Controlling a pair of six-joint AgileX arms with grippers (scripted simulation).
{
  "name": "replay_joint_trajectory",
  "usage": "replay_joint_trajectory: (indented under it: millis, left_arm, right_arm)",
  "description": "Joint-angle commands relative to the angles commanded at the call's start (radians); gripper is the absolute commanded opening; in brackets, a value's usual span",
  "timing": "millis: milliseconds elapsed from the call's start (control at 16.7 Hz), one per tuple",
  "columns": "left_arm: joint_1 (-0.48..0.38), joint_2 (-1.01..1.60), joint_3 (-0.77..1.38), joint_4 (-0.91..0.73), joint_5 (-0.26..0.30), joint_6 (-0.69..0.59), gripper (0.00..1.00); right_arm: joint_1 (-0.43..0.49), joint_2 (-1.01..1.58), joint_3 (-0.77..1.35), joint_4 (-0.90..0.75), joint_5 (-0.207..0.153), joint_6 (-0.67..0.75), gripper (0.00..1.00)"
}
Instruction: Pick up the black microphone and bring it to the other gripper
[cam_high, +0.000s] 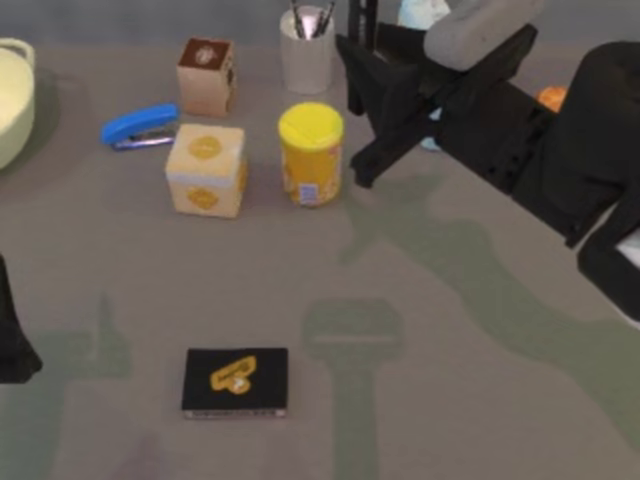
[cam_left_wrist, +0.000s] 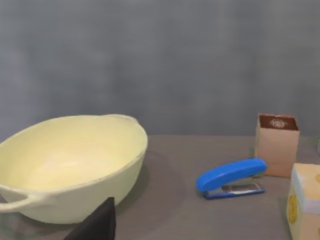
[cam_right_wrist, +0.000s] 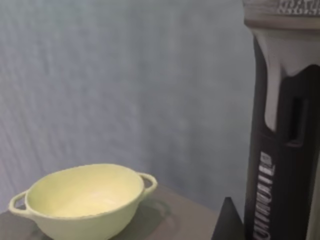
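The black microphone (cam_right_wrist: 282, 150) stands upright close to the right wrist camera, its grey mesh head at the top. My right gripper (cam_high: 365, 90) is raised above the back middle of the table and shut on it; one fingertip (cam_right_wrist: 227, 222) shows beside the black body. From above, only a dark upright piece of the microphone (cam_high: 361, 25) shows at the gripper's tip. The other gripper, my left one (cam_high: 12, 345), is parked low at the table's left edge. It is open, with one finger (cam_left_wrist: 99, 225) in its wrist view and nothing held.
A pale yellow bowl (cam_high: 12, 105) sits at the far left. Near the back stand a blue stapler (cam_high: 140, 127), a brown box (cam_high: 207, 75), a cream box (cam_high: 206, 170), a yellow can (cam_high: 311, 153) and a white pen cup (cam_high: 306, 55). A black box (cam_high: 236, 382) lies at the front.
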Motion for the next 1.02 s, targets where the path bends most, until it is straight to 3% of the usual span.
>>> replay_joint_trajectory:
  millis: [360,1020]
  left_arm:
    - [-0.071,0.112,0.074,0.053,0.03,0.006,1.0]
    - [-0.457,0.912,0.545,0.402,0.185,0.021,1.0]
  right_arm:
    - [0.0,0.0,0.0,0.0,0.0,0.0,0.0]
    - [0.0,0.0,0.0,0.0,0.0,0.0,0.0]
